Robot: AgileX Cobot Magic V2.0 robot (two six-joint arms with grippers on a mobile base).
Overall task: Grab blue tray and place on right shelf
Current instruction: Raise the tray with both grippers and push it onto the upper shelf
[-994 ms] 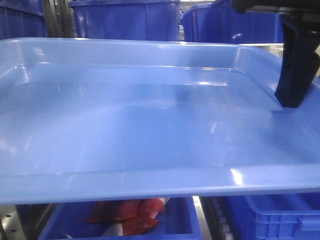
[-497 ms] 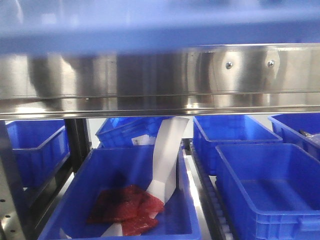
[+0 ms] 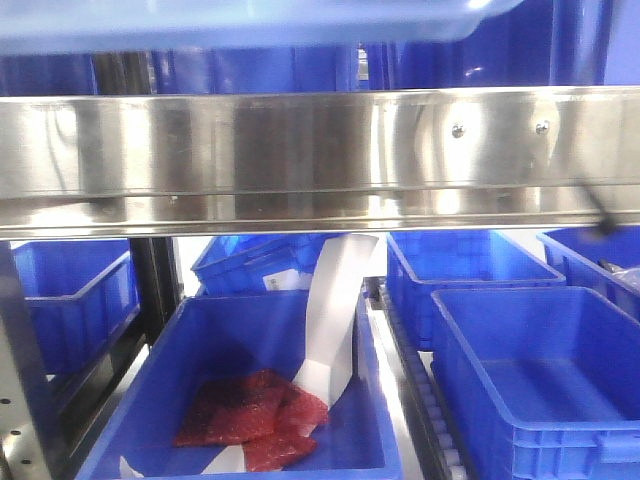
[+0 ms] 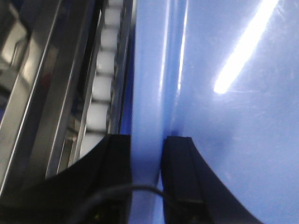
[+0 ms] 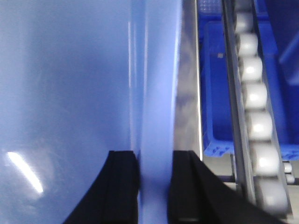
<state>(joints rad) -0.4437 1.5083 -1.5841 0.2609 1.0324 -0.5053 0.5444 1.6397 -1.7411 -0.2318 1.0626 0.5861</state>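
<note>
Blue tray (image 3: pixel 250 22): only its near long rim and underside show in the front view, along the top of the picture; the long axis runs left to right, roughly level.
Where it is: above the front rail of the right shelf (image 3: pixel 300 150), held by its two short ends; I cannot tell whether it touches the shelf.
Left end effector (image 4: pixel 147 173): narrow, its two black fingers (image 4: pixel 117 177) closed on the tray's rim, which runs straight away from it.
Right end effector (image 5: pixel 154 186): narrow too, clamping the opposite rim between its fingers (image 5: pixel 183 186).
Edges: a line of white rollers (image 4: pixel 100 88) lies just beside the tray's left rim, and another line (image 5: pixel 254 95) near its right rim, beyond a steel strip.
Open room: a gap shows beneath the rail, over the lower bins.
Counts: one tray; two screws (image 3: pixel 457 130) in the rail; six dark-blue bins (image 3: pixel 540 380) below it; one red bag (image 3: pixel 255 420) and one white paper strip (image 3: pixel 335 310) in the middle front bin.
</note>
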